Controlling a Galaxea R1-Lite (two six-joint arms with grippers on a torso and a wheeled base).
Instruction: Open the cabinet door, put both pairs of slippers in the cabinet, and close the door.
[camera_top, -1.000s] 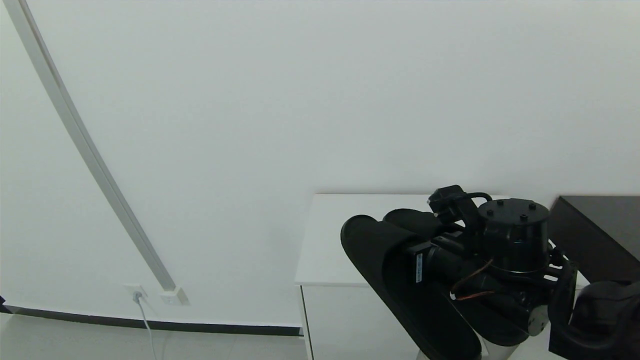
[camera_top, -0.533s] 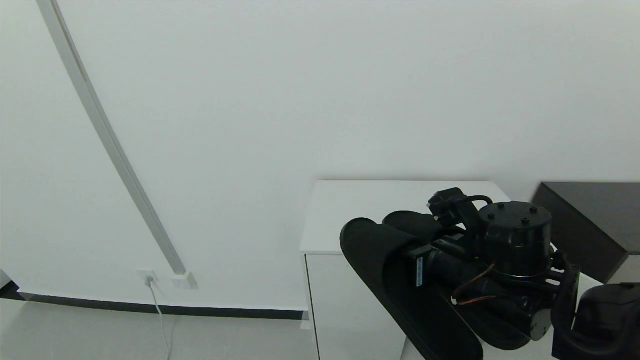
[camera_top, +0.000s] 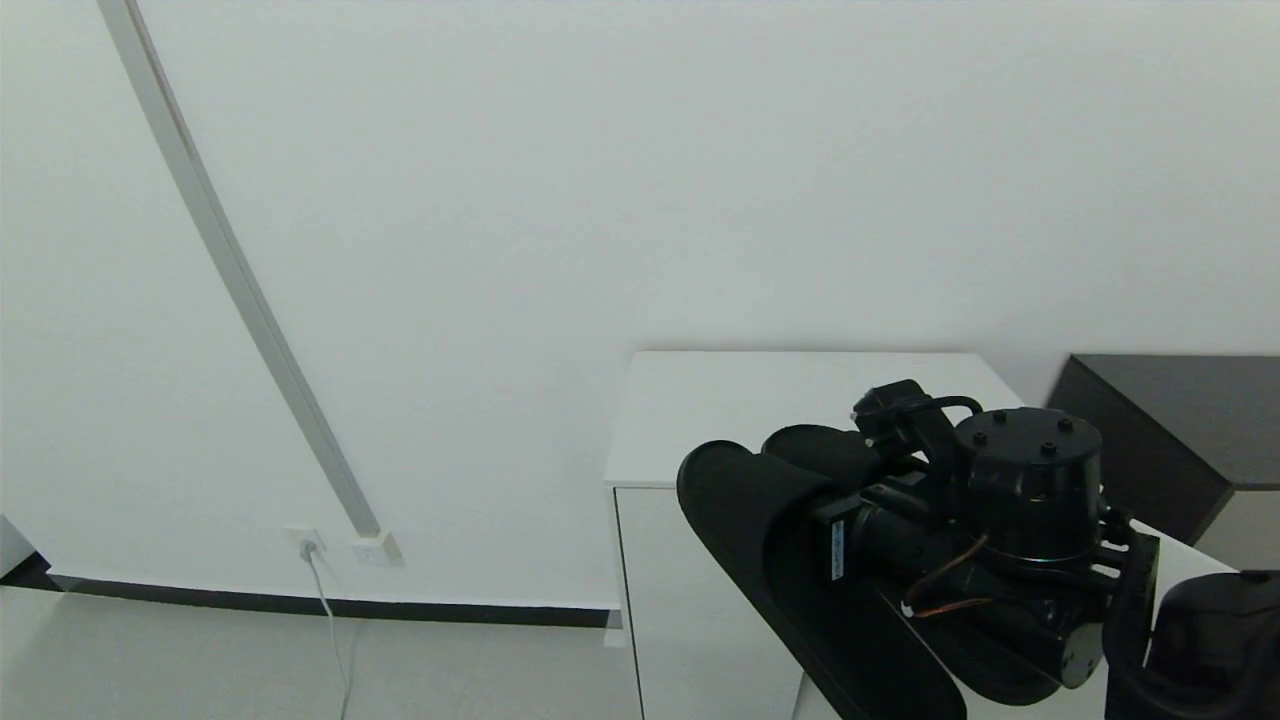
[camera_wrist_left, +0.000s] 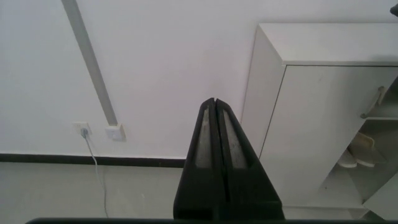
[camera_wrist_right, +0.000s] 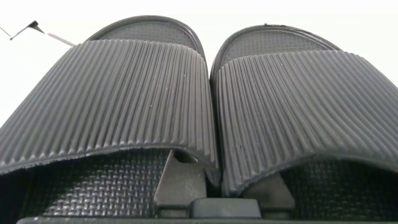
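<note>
Item: black slippers (camera_wrist_right: 205, 106), one pair, gripped side by side in your right jaws, left jaws clenched empty; cabinet (camera_top: 790, 410) ahead of and below them; risk: protruding soles may clip its door (camera_wrist_left: 311, 124) and twist free.

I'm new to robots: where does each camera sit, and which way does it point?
Head view: on the head, facing forward and down at the white cabinet and wall; the right arm holds black slippers.
Left wrist view: on the left wrist, looking past the shut left gripper toward the cabinet and wall socket.
Right wrist view: on the right wrist, looking along the right gripper into the slippers it holds.
Shared: head and left wrist views both show cabinet and socket.
</note>
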